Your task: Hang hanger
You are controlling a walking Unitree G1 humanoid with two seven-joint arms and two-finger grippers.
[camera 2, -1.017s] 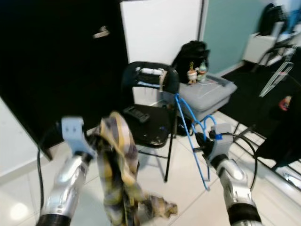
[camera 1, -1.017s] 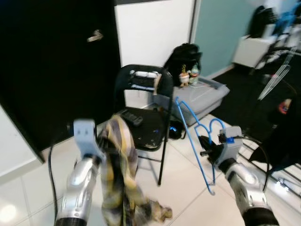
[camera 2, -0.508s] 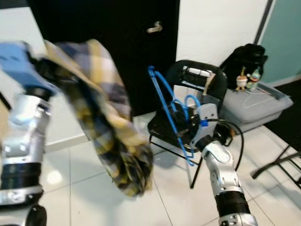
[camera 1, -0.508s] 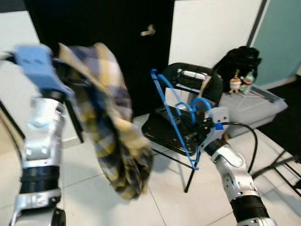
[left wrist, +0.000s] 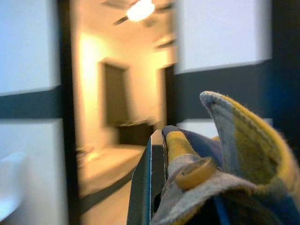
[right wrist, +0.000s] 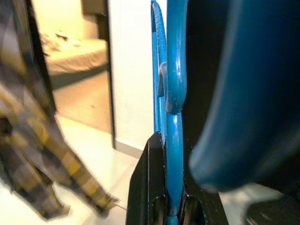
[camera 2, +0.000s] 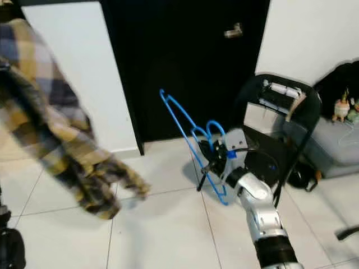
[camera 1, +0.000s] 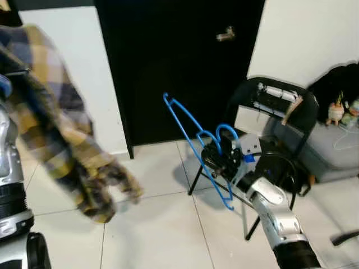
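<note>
Right eye view: the right claw point(camera 2: 210, 158) is clamping the blue hanger point(camera 2: 188, 137) near its hook, holding it out ahead of the body over the tiled floor point(camera 2: 162, 224) — probably so the frame is clearing the black folding chair point(camera 2: 283, 131) just behind while being carried to a rail. The hanger is a thin blue wire triangle, tilting up and to the left, its curled hook sitting beside the claw. The left claw point(left wrist: 157, 180) is pinching a yellow-and-navy plaid shirt point(camera 1: 50, 134), which is hanging blurred — apparently swinging — to the left of the black door point(camera 1: 179, 61).
</note>
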